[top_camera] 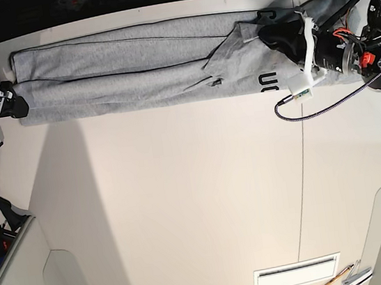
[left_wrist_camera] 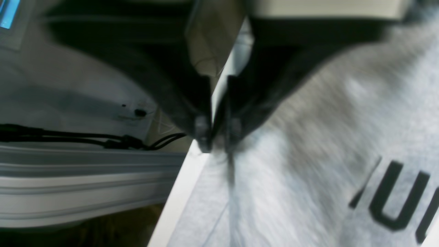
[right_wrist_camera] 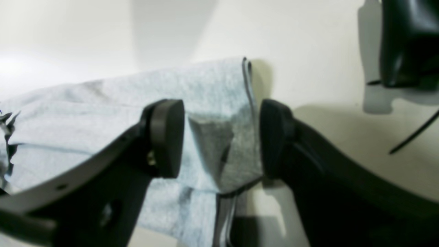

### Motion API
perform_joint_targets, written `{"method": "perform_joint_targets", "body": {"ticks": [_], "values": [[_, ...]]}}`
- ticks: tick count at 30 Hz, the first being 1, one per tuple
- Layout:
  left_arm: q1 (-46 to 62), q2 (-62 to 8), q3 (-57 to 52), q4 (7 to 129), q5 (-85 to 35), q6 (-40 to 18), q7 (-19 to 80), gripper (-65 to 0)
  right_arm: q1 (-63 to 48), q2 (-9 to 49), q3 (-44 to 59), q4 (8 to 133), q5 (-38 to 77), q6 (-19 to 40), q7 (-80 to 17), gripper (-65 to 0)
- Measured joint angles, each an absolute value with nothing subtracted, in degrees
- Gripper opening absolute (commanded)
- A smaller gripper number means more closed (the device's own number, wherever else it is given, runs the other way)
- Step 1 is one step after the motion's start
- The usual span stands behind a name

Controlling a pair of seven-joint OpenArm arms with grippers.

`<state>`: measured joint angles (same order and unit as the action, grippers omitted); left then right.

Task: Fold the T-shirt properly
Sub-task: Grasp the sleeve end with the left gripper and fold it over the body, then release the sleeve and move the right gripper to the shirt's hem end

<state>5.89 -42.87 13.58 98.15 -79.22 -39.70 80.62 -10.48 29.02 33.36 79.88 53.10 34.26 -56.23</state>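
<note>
White and bare over most of its face, the worktop (top_camera: 185, 206) carries the T-shirt (top_camera: 132, 69) along its far edge in the base view, stretched out as a long, narrow grey band folded lengthwise. Black block lettering (top_camera: 267, 80) shows on the cloth near the band's right end in that view, and dark-edged seams run along its length.

At the band's left end in the base view sits the right gripper (right_wrist_camera: 221, 137). Its jaws stand wide apart, above a corner of the grey cloth, with a dark hem edge lying on the worktop below them; the pads do not press the fabric together.

At the other end, the left gripper (left_wrist_camera: 216, 135) points more sideways than down at the shirt's edge where the cloth meets the rim of the worktop. Its dark jaws are nearly together, with only a thin slit between the tips. The wrist picture is blurred, so it cannot be told whether fabric is caught in that slit. A black cable (top_camera: 325, 100) loops over the worktop just beside this arm.
</note>
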Motion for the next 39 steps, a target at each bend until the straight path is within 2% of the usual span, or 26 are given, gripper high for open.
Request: {"method": "perform_joint_targets", "body": {"ticks": [3, 12, 15, 18, 31, 39], "values": [[5.9, -42.9, 13.6, 98.1, -78.7, -39.7, 80.6, -41.9, -10.5, 29.0, 33.5, 79.9, 53.1, 34.3, -56.2, -30.5], [6.0, -42.8, 12.3, 98.1, -78.8, -39.7, 80.6, -41.8, -10.5, 29.1, 41.2, 89.1, 56.3, 34.1, -59.9, -30.3], [6.0, -42.8, 8.6, 98.1, -81.2, -39.7, 80.6, -38.6, -10.5, 30.5, 42.6, 90.6, 56.5, 34.1, -60.8, -20.8], [6.0, -42.9, 3.2, 98.1, -82.7, -39.7, 80.6, -34.7, -10.8, 32.3, 42.6, 90.5, 56.3, 34.1, -61.0, -20.5], [6.5, -42.7, -21.2, 97.2, -83.5, -39.7, 80.9, -34.4, -15.2, 32.6, 42.2, 81.3, 58.8, 34.3, -61.1, -20.5], [6.5, -42.6, -25.8, 90.2, -83.4, -39.7, 81.1, -34.4, -15.2, 30.8, 39.7, 76.8, 59.2, 34.8, -61.0, -20.5]]}}
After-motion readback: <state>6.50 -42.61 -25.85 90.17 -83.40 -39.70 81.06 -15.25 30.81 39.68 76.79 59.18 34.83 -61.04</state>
